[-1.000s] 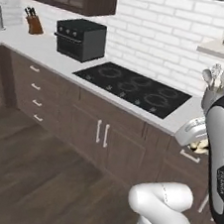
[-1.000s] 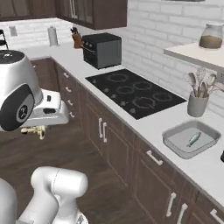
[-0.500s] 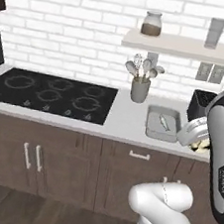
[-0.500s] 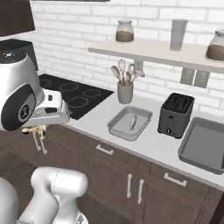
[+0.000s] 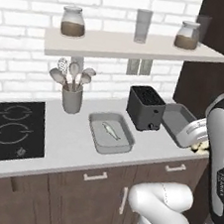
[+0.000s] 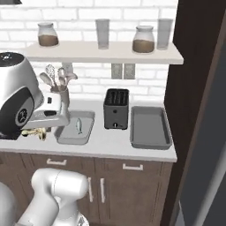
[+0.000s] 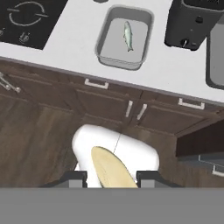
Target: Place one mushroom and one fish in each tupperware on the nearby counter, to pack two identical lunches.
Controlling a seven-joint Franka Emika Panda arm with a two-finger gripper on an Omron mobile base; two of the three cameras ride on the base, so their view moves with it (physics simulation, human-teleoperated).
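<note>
My gripper (image 7: 111,177) hangs in front of the cabinets, shut on a tan-yellow mushroom (image 7: 110,169) that sticks out between the fingertips. The gripper (image 5: 198,145) also shows at the right edge, and low on the left in the right base view (image 6: 37,132). On the off-white counter (image 5: 65,138), a grey tupperware (image 5: 117,143) (image 6: 70,134) (image 7: 111,48) holds one silvery fish (image 5: 110,130) (image 6: 79,125) (image 7: 127,36). A second tupperware (image 5: 175,117) (image 6: 149,126) (image 7: 216,57) lies right of the toaster and looks bare inside.
A black toaster (image 5: 145,107) (image 6: 116,108) (image 7: 194,22) stands between the two trays. A utensil holder (image 5: 71,98) sits by the wall and a black cooktop (image 5: 6,130) lies to the left. A shelf with jars (image 5: 133,44) hangs above. A dark tall panel (image 6: 198,110) bounds the right.
The base has driven right along the counter, so the views swung from the cooktop to the trays and toaster. The gripper stays shut on the mushroom.
</note>
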